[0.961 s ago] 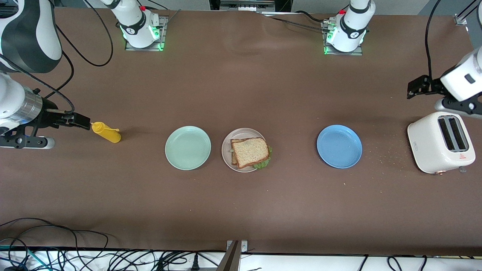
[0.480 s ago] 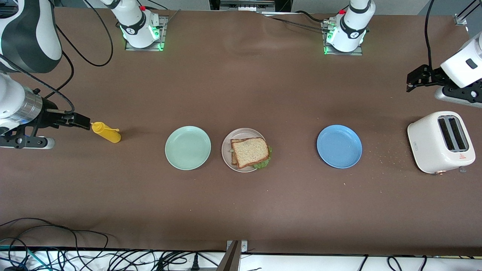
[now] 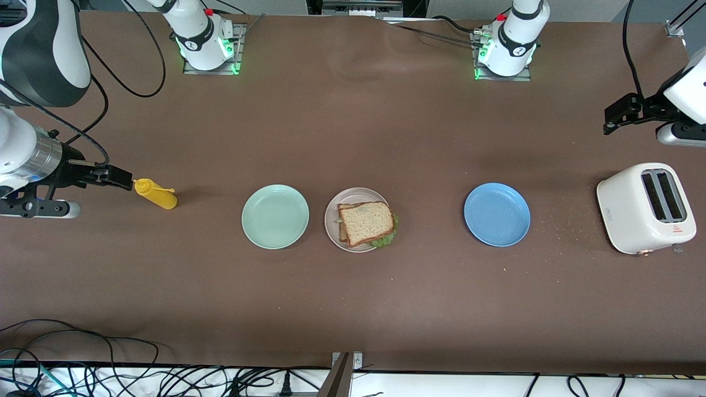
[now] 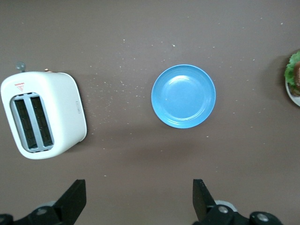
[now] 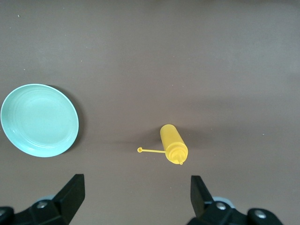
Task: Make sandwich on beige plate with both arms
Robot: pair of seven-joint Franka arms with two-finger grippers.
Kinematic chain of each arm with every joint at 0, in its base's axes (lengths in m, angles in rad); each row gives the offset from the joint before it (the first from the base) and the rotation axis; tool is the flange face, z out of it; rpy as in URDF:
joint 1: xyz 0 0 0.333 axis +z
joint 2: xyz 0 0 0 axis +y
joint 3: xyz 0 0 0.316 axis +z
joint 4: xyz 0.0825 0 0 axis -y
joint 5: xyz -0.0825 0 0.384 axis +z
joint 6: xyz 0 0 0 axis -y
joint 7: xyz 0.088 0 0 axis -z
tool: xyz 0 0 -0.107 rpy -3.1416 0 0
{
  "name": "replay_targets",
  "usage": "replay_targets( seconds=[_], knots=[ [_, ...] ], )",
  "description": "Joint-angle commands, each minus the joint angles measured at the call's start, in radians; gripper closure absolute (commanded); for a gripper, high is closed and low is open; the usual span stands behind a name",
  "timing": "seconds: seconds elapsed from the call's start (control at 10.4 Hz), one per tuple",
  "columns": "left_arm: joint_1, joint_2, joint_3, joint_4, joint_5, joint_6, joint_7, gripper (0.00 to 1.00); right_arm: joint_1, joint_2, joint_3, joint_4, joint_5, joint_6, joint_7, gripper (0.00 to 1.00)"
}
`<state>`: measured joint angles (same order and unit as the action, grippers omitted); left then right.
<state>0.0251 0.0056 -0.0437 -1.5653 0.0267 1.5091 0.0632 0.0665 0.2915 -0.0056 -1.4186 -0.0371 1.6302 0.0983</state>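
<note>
Brown covering is spread over the desk (image 3: 353, 309). At mid-frame the sandwich (image 3: 366, 223) lies flat on the beige plate (image 3: 332, 215), slightly skewed, lettuce protruding at its lower right. It is flanked by a mint-green plate (image 3: 275, 216) and a blue plate (image 3: 497, 214). A yellow bottle (image 3: 156, 194) lies at frame left, a toaster (image 3: 645, 208) at right. Both the left gripper (image 4: 138, 199) at the right edge and the right gripper (image 5: 136, 197) at the left edge are raised, fingers spread wide, nothing held.
</note>
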Motion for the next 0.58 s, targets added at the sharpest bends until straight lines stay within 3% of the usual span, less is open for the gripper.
replay_targets(
  seconds=[0.0, 0.48],
  knots=[
    [-0.031, 0.004, 0.005, 0.016, -0.025, 0.005, -0.009, 0.0, -0.007, -0.028, 0.001, -0.026, 0.016, 0.011, 0.008, 0.0],
    [-0.025, 0.034, 0.039, 0.03, -0.053, -0.003, 0.037, 0.0, -0.007, -0.026, -0.004, -0.025, 0.016, 0.011, 0.008, 0.0]
  ],
)
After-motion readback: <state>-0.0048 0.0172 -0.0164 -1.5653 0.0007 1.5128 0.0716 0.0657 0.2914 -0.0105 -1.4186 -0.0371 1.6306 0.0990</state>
